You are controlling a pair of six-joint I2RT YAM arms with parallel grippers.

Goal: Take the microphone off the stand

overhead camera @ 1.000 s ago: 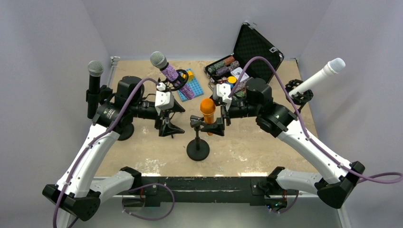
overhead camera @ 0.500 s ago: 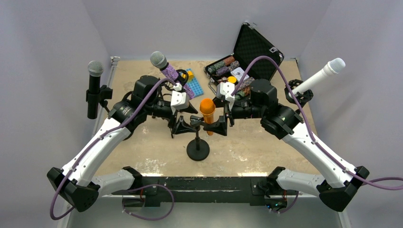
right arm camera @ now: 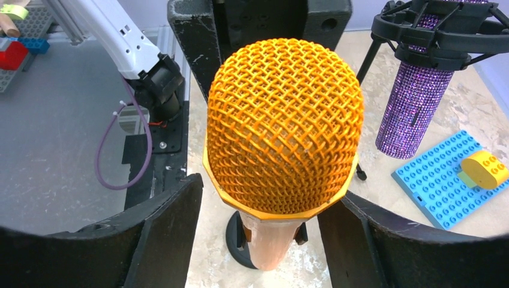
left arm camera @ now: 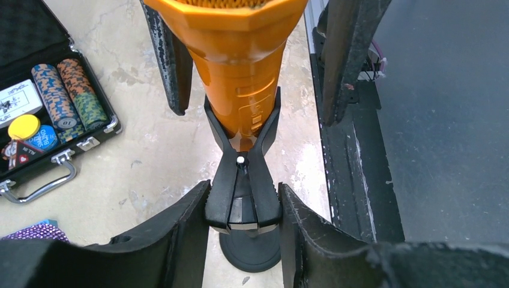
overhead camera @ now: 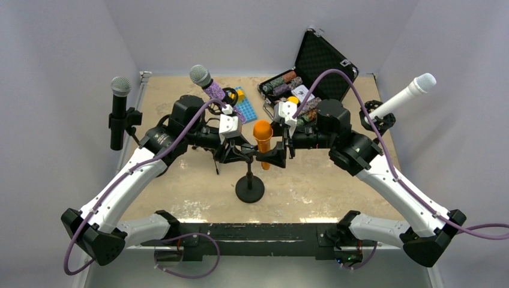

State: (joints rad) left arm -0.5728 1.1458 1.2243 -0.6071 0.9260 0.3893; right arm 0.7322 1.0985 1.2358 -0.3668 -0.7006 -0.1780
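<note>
I see left gripper (left arm camera: 243, 187) clamped on stand clip (left arm camera: 243, 207); right gripper (right arm camera: 264, 192) unclenched, straddling orange microphone (right arm camera: 285, 120), not touching.

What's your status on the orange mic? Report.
Left gripper pinching stand clip. Right gripper open, astride orange microphone head. Microphone seated in clip. Purple microphone nearby, not touching.

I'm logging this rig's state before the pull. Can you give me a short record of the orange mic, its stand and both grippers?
mic: orange microphone, upright, seated in the clip
stand: black, round base on the table
left gripper: fingers flank the clip below the microphone; contact unclear
right gripper: open, fingers either side of the microphone's upper part
task: not yet done
</note>
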